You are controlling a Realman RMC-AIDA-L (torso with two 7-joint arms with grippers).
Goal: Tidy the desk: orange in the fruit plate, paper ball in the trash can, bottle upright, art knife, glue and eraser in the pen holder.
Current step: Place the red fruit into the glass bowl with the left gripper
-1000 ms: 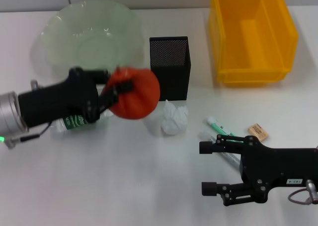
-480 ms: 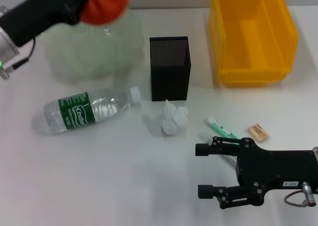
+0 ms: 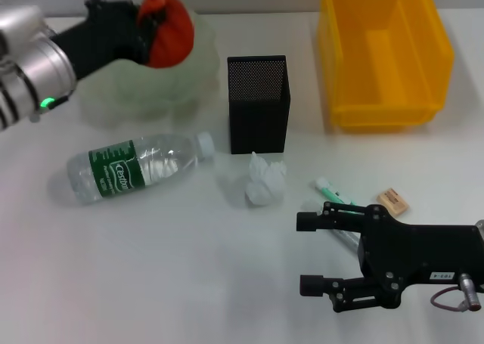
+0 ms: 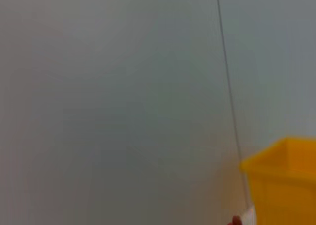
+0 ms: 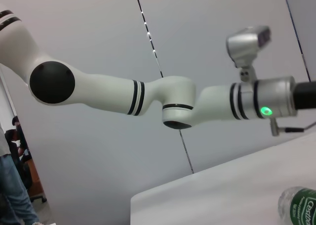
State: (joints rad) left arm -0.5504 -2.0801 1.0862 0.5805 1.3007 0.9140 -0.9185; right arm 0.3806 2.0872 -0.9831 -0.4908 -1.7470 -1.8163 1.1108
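**Orange held high over the fruit plate: a drop could send it rolling**

Clearly the delicate part sat at the far left of the desk. The left gripper (image 3: 149, 28) was clamped on the orange (image 3: 171, 32), holding it above the far right part of the pale green fruit plate (image 3: 113, 102), over its rim rather than its middle. Released from that height, the orange could have bounced on the shallow, wavy plate and rolled out, toward the black mesh pen holder (image 3: 259, 102) just to the right or down to the water bottle (image 3: 136, 167) lying on its side near the plate. Lowering it toward the plate's centre first would have been the safer course, in my judgement. How high the orange hung could not be told from the head view alone, and the left wrist view showed only wall and a corner of the yellow bin (image 4: 284, 183).

The right gripper (image 3: 306, 253) hung at the near right with its fingers spread apart, holding nothing. It hung well above the green-capped glue stick (image 3: 333, 192) and what looked like a clear-handled art knife (image 3: 340, 237), partly hidden under it; at that height, a careless shift would not have nudged those away. The eraser (image 3: 393, 200) lay to their right, and the paper ball (image 3: 264, 181) sat just in front of the pen holder, all still waiting.
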